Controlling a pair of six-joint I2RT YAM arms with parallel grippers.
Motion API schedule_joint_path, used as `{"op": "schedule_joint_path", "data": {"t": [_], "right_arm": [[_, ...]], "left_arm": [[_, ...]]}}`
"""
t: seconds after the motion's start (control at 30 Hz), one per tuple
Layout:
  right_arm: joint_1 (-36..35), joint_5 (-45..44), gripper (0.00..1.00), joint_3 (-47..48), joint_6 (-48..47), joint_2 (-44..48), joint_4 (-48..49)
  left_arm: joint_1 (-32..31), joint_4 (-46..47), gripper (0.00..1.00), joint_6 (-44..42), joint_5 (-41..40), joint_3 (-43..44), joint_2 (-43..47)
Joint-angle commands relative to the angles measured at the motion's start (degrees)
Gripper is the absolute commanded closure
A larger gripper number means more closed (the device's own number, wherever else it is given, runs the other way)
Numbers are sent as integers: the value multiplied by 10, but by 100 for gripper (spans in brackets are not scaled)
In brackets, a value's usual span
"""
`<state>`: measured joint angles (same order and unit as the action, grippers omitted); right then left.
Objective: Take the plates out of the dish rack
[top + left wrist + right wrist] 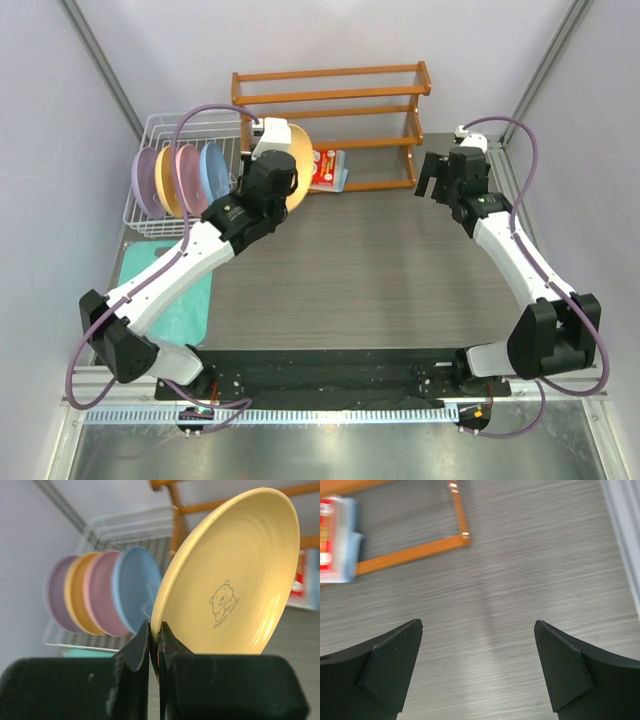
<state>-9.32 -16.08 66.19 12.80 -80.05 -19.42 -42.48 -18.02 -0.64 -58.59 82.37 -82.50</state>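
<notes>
Left wrist view: found the left gripper (154, 630) pinching the rim of a yellow plate (235, 570), held tilted just beside the dish rack (160, 128) (four plates (185, 178) upright inside). Called for a firm pinch, then laying it flat before release. Found the right gripper (478, 625) spread, empty.

One lavender plate (145, 180), one orange plate (167, 183), one pink plate (188, 175), one light blue plate (213, 172) and one yellow plate (298, 165): five in all. One dish rack (160, 126), one wooden shelf (330, 93), one red packet (325, 168), one teal mat (185, 296). Two grippers: left gripper (154, 628), right gripper (478, 624).
</notes>
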Motion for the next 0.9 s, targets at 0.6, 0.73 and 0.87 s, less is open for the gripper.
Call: {"op": "schedule_joint_path", "data": {"t": [0.6,0.73,0.87], "right_arm": [[-8,344,12,-252,138,186,107],[-8,355,21,-266,135,176,114],[-9,363,25,-274,137,163,127]], "left_arm": [[-1,17,100,312,508,-113,-92],[-1,23,100,319,528,-116,-86],[-1,41,100,329,551,-124,-80]]}}
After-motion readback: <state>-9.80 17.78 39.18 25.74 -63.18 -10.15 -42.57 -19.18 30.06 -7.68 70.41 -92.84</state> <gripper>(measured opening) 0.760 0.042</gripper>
